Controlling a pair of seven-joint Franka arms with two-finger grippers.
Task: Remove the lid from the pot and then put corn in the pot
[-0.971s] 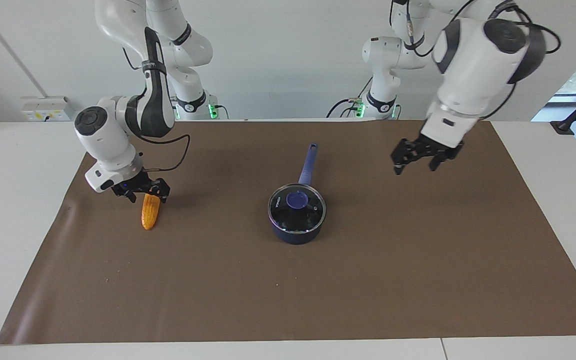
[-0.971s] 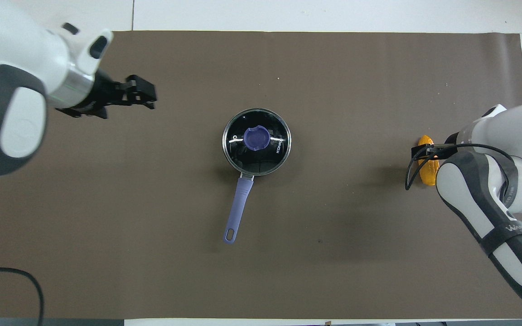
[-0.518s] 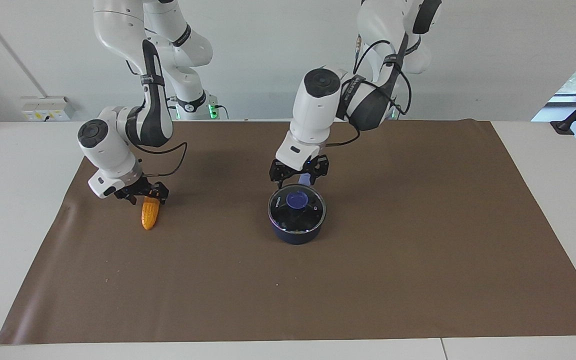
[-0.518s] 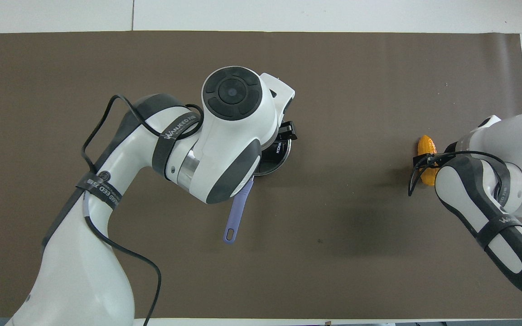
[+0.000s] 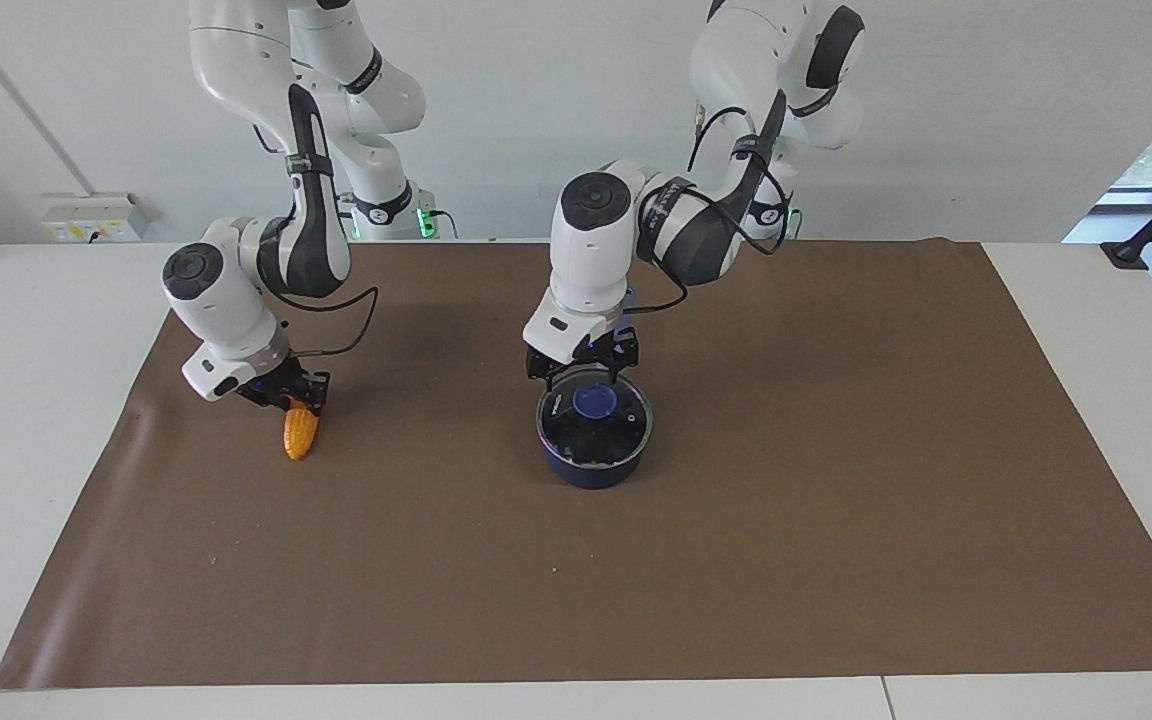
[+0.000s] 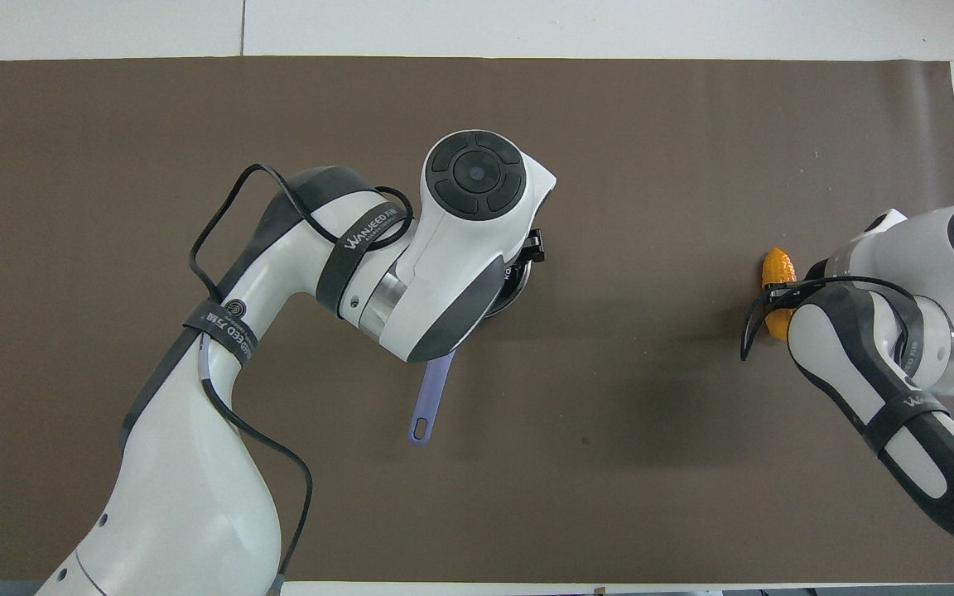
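white table [image 5: 26, 400] under brown mat [image 5: 736, 560]; on mat: lidded pot [image 5: 593, 450], corn [image 5: 299, 432], seemingly touching mat.

Pot [image 5: 593, 452] near the middle of the table mat [image 5: 836, 520], with the lid [image 5: 596, 416] seated on it and its handle [image 6: 434, 396] pointing toward the robots. Left gripper [image 5: 581, 372] over the lid's middle, fingers spread above the knob [image 5: 595, 402]. Corn [image 5: 299, 434] lying on the mat toward the right arm's end of the table (well apart from the pot), with the right gripper [image 5: 286, 397] around its middle.
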